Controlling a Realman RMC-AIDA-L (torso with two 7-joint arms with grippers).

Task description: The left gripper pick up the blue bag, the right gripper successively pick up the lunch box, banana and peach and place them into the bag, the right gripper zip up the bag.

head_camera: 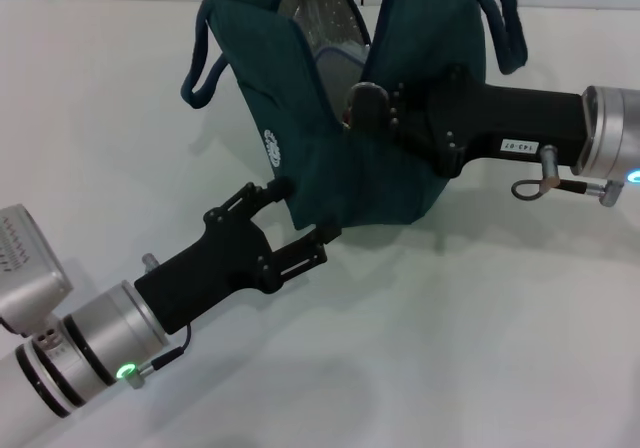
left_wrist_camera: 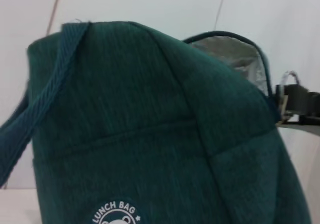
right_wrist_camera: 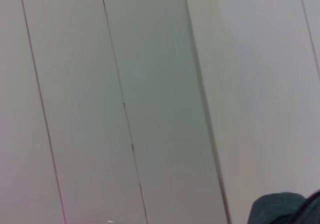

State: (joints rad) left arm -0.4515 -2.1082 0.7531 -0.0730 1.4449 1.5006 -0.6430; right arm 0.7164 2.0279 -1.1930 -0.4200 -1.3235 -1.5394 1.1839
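— What's the left gripper (head_camera: 300,213) doing down there under the blue bag (head_camera: 340,168)?

— Propping it, I'd say. Its two fingers are spread apart, one against the bag's lower corner below the white round logo (head_camera: 272,146), the other along the bottom edge. Nothing pinched that I can make out; it steadies the bag so the mouth faces up.

— And the right gripper (head_camera: 365,103)?

— Reaching in from the right side of the bag, tip pressed right at the opening where the silver foil lining (head_camera: 320,18) shows. The fabric folds around its fingers, and they are closed. My guess is it works the zipper edge or has just gone in.

— Lunch box, banana, peach?

— None visible outside the bag on the white table (head_camera: 480,348). Something pale and bluish sits inside the mouth, possibly the lunch box; not certain.

— Handles?

— Both looped handles (head_camera: 200,63) hang loose, untouched.
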